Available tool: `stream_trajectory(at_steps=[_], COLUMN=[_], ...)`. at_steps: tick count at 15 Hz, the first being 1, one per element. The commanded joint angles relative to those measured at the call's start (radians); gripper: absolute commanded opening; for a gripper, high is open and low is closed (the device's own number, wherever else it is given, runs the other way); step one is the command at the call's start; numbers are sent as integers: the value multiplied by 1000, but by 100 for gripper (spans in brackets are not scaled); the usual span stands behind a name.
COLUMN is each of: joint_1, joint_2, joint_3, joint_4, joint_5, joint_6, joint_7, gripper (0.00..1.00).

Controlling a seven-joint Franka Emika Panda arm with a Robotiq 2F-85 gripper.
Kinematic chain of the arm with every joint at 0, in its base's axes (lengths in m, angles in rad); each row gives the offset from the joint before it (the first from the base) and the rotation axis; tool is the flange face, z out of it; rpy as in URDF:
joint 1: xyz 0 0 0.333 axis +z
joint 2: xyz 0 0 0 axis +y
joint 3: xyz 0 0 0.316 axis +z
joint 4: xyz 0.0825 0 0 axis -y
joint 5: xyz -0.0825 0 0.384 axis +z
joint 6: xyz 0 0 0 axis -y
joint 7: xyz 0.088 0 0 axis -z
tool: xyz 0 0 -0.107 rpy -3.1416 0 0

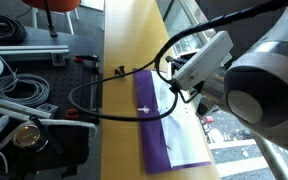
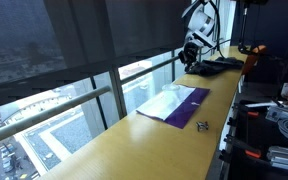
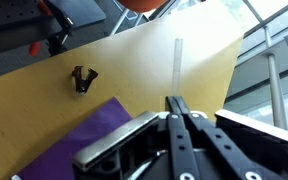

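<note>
Table (image 3: 134,55) of yellow wood beside tall windows (image 3: 272,60), purple cloth (image 3: 89,135) at lower left, small black clip (image 3: 82,78) at upper left, tool (image 3: 175,100) closed at bottom centre, bare wood ahead

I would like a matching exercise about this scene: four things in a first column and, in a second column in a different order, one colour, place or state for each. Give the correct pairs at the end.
Column one
1. pincer
2. cloth
3. clip
4. counter top

Column two
A. light wood colour
B. shut
C. purple
D. small and dark, lying on bare wood apart from the cloth

Right pairs: 1-B, 2-C, 3-D, 4-A.
</note>
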Motion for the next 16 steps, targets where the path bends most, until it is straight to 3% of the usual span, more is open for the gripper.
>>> stream_trajectory(at_steps=[1, 8, 16], joint_1=[-13, 17, 37], joint_2=[51, 58, 34], joint_3=[1, -8, -18], joint_4=[54, 27, 20], joint_5=[66, 146, 144], joint_6=[-44, -12, -7], joint_7=[73, 207, 277], gripper=[0, 0, 0])
